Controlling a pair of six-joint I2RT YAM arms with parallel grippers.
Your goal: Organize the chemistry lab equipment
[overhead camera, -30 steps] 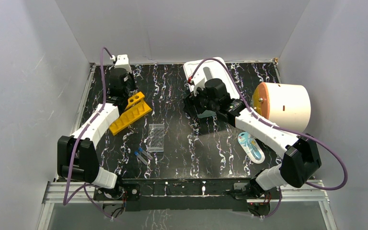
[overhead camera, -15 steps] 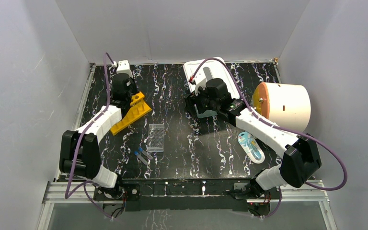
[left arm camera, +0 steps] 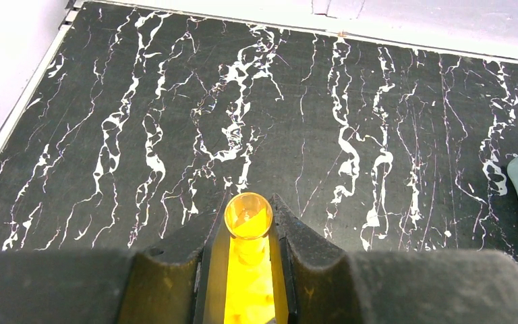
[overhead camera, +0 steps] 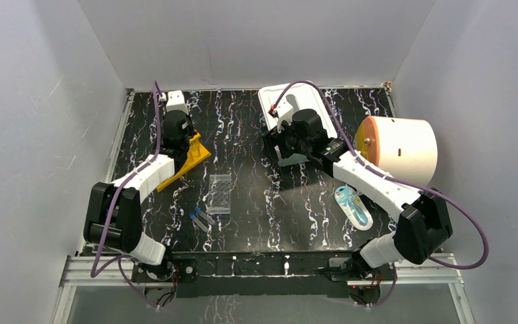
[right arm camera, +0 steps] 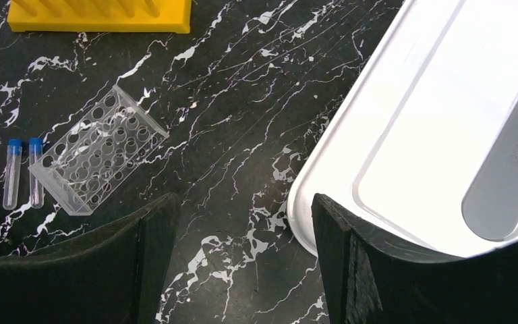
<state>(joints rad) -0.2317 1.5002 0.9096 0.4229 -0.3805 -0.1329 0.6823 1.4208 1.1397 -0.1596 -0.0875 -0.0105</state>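
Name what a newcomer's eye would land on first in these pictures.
The bright yellow-orange holed plastic test-tube rack stands out most, at the left rear of the black white-veined table, under the left claw, which pinches a clear tube. Next comes the large cream cylinder with an orange end face, lying at the table's right edge. The right claw hangs open beside a corner of a glossy white plastic tray at the rear centre.

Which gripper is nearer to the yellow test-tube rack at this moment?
Left. The left gripper is closed on a clear test tube at the yellow test-tube rack. The right gripper stands open far to the right, over the white tray's edge, apart from the rack.
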